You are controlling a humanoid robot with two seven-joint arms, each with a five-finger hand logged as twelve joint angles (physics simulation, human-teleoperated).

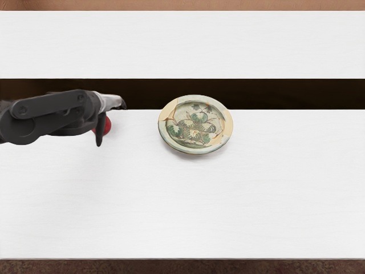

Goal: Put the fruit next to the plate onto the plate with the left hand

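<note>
Slippage is the main risk. The red fruit (107, 127) sits at 9 o'clock of the plate (227, 123), well apart from it and mostly hidden by the left hand (102, 123). Whether that hand grips it cannot be told. A loose hold would let it roll across the tabletop (182, 200). Nothing stands between fruit and plate, but the plate's rim could catch a low carry.
</note>
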